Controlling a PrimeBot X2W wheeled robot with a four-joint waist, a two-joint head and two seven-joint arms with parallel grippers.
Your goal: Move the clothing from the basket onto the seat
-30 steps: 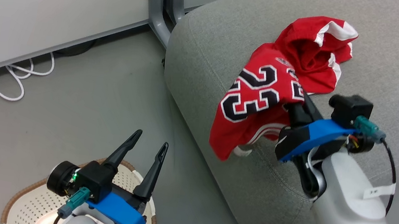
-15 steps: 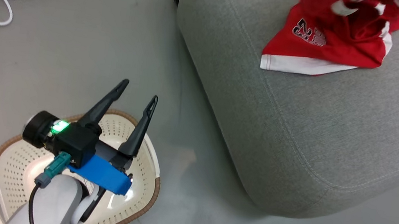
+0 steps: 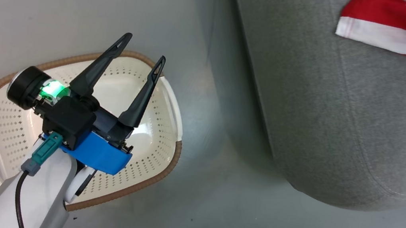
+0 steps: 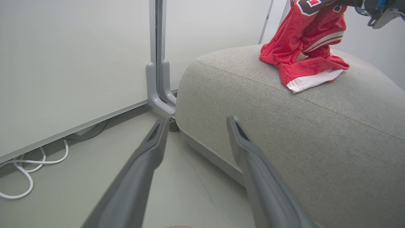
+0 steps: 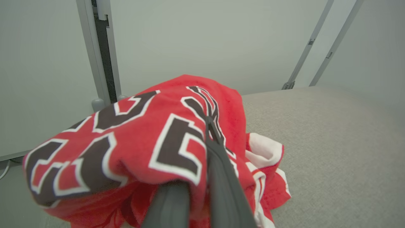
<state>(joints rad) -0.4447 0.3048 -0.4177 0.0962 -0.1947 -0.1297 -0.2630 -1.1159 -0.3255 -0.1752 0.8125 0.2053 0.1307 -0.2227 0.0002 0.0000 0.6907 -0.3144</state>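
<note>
Item: clothing (image 4: 303, 53), red jersey fabric.
Location: upper right of the left wrist frame, hanging from the right claw (image 5: 207, 122), lower hem resting on the seat (image 3: 348, 111).
Right claw: clamped on the clothing.
Left claw (image 3: 145, 46): fingers apart, above the basket (image 3: 8, 121), lower left of the head frame.
Step in hand, as judged: depositing.
Next move calls for lowering, parting the right claw, and withdrawing without snagging fabric.
</note>
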